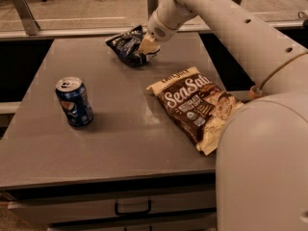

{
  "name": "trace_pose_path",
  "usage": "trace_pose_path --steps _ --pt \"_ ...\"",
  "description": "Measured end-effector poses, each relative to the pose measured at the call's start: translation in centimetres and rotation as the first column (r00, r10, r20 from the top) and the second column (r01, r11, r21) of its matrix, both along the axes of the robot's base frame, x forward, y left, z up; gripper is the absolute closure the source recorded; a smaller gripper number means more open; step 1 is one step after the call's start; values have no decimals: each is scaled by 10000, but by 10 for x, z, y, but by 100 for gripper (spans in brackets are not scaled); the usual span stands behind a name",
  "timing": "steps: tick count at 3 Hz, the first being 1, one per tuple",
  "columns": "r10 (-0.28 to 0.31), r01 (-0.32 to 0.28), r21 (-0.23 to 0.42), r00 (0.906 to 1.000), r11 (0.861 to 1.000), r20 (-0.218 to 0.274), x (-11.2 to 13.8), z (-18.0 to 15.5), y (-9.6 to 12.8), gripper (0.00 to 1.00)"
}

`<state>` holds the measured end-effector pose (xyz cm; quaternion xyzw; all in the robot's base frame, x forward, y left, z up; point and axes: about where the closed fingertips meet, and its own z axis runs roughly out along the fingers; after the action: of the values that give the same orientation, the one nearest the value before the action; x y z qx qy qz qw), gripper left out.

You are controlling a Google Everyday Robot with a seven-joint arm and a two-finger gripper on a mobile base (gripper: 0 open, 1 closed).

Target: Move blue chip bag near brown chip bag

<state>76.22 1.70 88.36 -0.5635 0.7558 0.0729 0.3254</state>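
The blue chip bag [126, 45] is a small crumpled navy foil bag at the far middle of the grey table [120, 129]. My gripper [147, 49] is low at the bag's right edge, touching or overlapping it, with the white arm reaching in from the upper right. The brown chip bag [195, 105], marked "Sea Salt", lies flat at the right of the table, nearer the front than the blue bag and apart from it.
A blue Pepsi can [73, 101] stands upright on the left of the table. A drawer with a black handle [132, 208] is under the front edge. The robot's white body [264, 167] fills the lower right. A rail [72, 32] runs behind the table.
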Motion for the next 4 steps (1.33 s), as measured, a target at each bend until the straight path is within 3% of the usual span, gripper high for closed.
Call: trace_pose_path --steps 1,2,3,4 --pt "-140 151 -205 9985 9997 523 -10 23 -16 100" --pt "-536 568 -448 9962 9974 686 -41 49 -48 100" --pt "-1020 1026 -491 9947 9935 159 -79 49 -75 82" --pt "-1504 1485 -357 9870 9883 -569 -108 36 -94 58"
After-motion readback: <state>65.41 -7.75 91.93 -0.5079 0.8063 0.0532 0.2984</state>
